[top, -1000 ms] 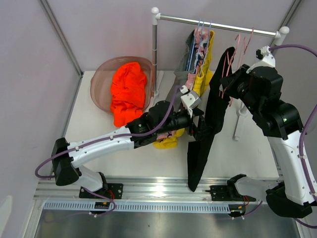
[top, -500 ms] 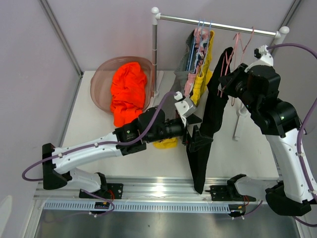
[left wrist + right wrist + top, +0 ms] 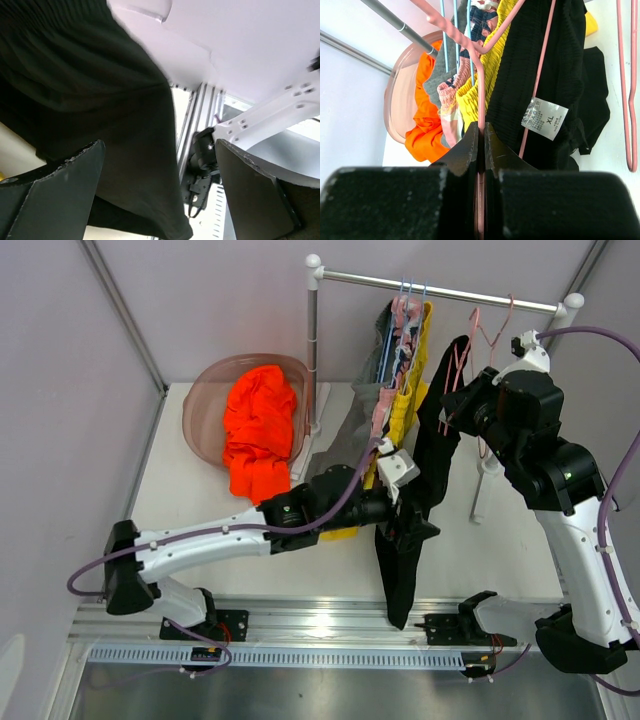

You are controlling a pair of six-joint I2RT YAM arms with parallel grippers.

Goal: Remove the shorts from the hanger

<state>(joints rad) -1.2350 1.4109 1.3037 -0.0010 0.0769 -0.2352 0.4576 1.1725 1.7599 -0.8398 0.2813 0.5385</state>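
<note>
Left pincer (image 3: 406, 526) is spread wide at the end of an arm stretched low across the counter (image 3: 180, 510). Its two fingers stand on either side of the hanging black shorts (image 3: 400, 580) without pinching them. In the wrist view the dark cloth fills the space from one finger (image 3: 60, 190) toward the middle of the gap.

Right pincer (image 3: 481, 134) is pressed together on the wire of a pink hanger (image 3: 479, 75), up near the clothes rail (image 3: 440, 290). The black shorts drape from that hanger just beside the right pincer and fall down to the left pincer. A white XL label (image 3: 545, 118) shows near their waistband.

On the far side of the black shorts from the right pincer, yellow shorts (image 3: 485, 75), pink patterned shorts (image 3: 445, 100) and grey shorts (image 3: 437, 75) hang bunched together on blue hangers (image 3: 449, 30).

Beyond those, well apart from both pincers, orange shorts (image 3: 258, 425) lie in a translucent pink basin (image 3: 200, 390) on the counter.

On the right pincer's other side hangs a bare hanger (image 3: 626, 100), also pink.
</note>
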